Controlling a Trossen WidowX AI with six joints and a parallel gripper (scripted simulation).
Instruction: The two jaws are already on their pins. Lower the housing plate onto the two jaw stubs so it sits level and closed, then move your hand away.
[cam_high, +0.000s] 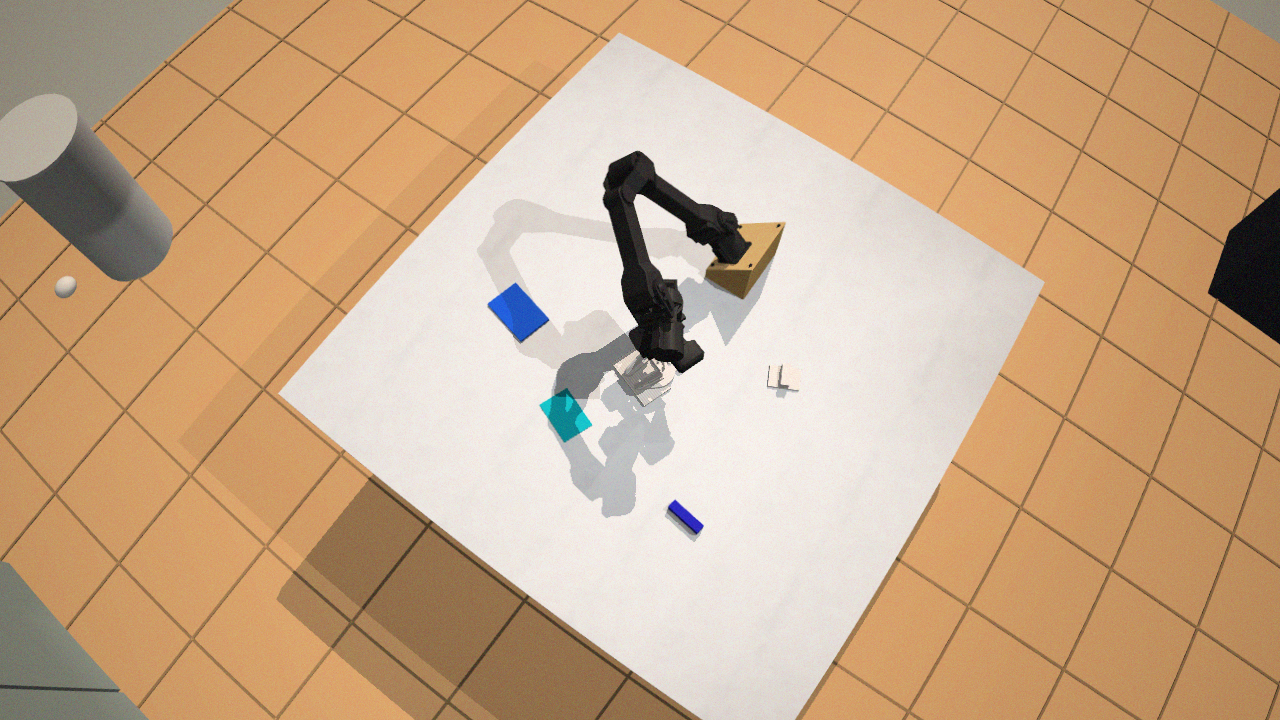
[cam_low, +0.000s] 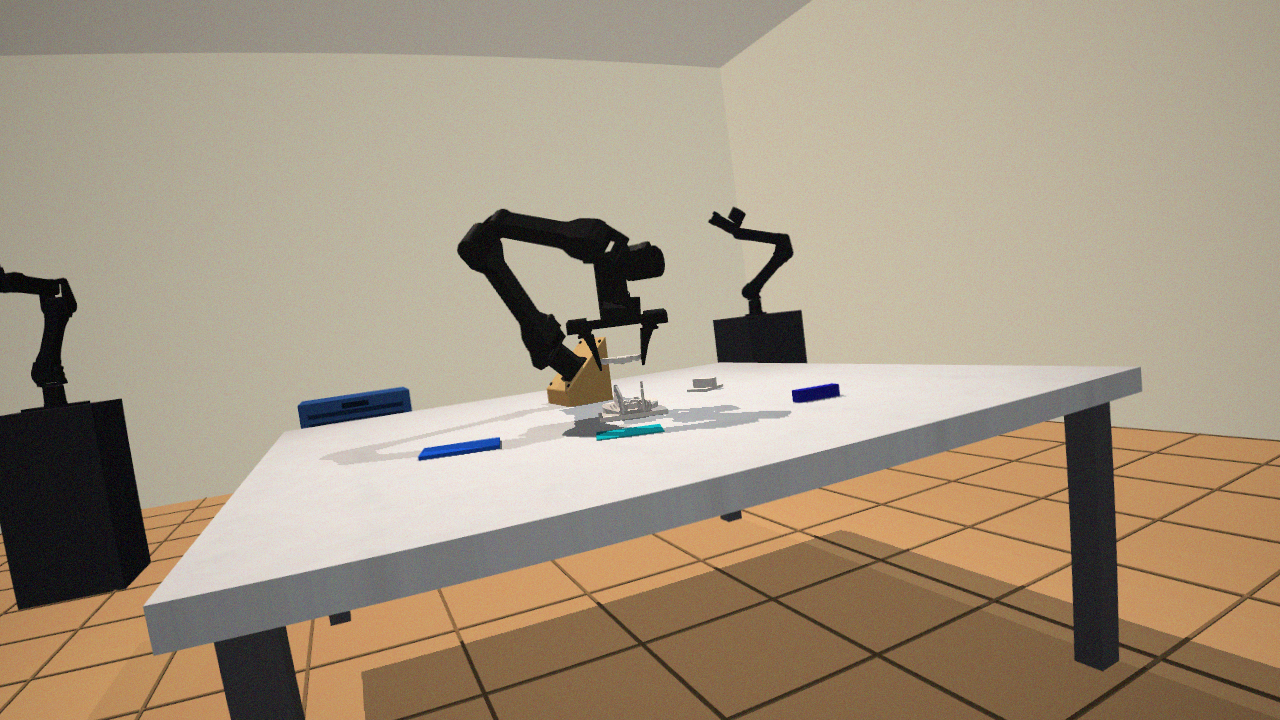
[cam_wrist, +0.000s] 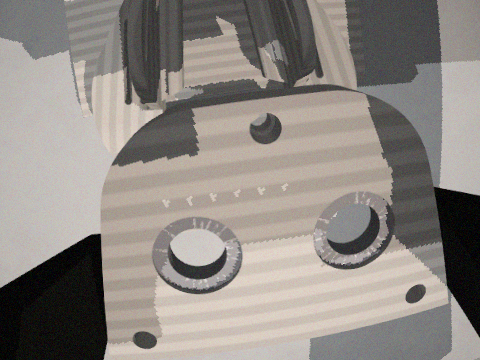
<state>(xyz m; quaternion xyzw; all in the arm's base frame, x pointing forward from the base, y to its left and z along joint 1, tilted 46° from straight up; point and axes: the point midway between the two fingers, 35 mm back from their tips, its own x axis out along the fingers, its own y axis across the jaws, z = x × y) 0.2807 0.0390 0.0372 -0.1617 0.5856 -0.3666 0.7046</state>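
My gripper (cam_low: 622, 364) is shut on the pale housing plate (cam_low: 621, 359) (cam_wrist: 270, 175), one finger at each side. The plate looks roughly level and hangs above the base (cam_low: 614, 412) (cam_high: 646, 396) (cam_wrist: 107, 120), with a visible gap. In the wrist view the plate shows two ringed holes and three small ones. The two upright jaws, one (cam_wrist: 145, 55) on the left and one (cam_wrist: 297, 45) on the right, show beyond the plate's rounded far edge. Their lower ends are partly hidden by the plate. Table and shadow show through the ringed holes. The arm hides part of the base in the overhead view.
A teal plate (cam_high: 565, 415) (cam_low: 630, 432) lies close to the base. A blue plate (cam_high: 518, 312) (cam_low: 460, 448) lies farther off. A small pale stepped block (cam_high: 782, 377) (cam_low: 705, 384) and a dark blue bar (cam_high: 685, 516) (cam_low: 815, 393) also lie on the table (cam_high: 850, 501).
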